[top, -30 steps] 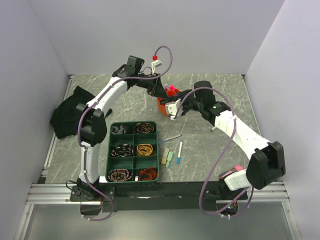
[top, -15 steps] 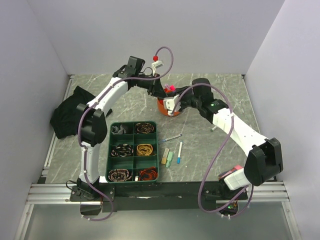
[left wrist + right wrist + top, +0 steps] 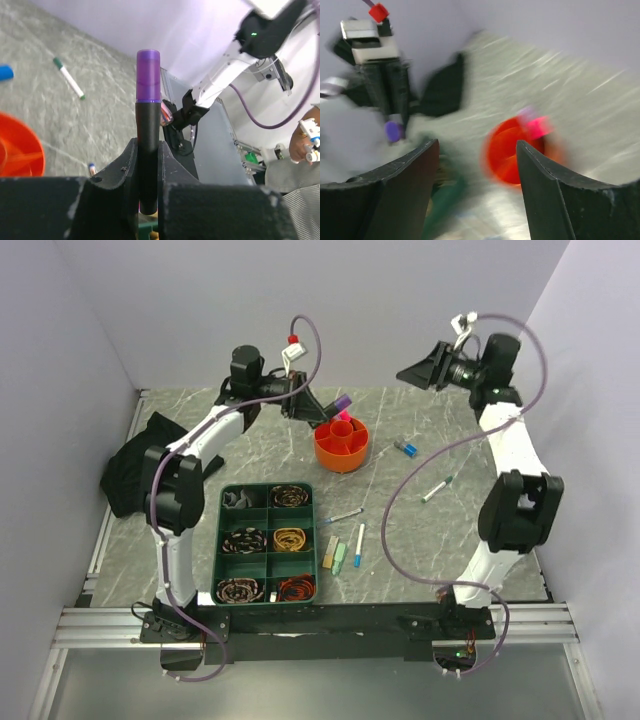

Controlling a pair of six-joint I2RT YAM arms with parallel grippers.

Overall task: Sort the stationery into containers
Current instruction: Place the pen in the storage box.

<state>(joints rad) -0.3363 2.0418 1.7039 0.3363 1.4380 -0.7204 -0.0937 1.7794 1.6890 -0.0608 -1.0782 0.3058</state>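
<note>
Above the table's (image 3: 250, 435) far side, the left claw (image 3: 148, 150) is clamped on a purple-capped marker (image 3: 148, 95), just beside the pot (image 3: 338, 462), which holds a pink marker (image 3: 343, 418). Raised at the back right, the right claw (image 3: 410, 373) hangs with its fingers apart, empty. Pens (image 3: 358, 545) and erasers (image 3: 335, 555) lie loose nearer the front.

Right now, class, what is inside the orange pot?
In the orange pot, a pink item sticks up. The pot's walls hide parts of its sections, so anything lying low there cannot be seen.
</note>
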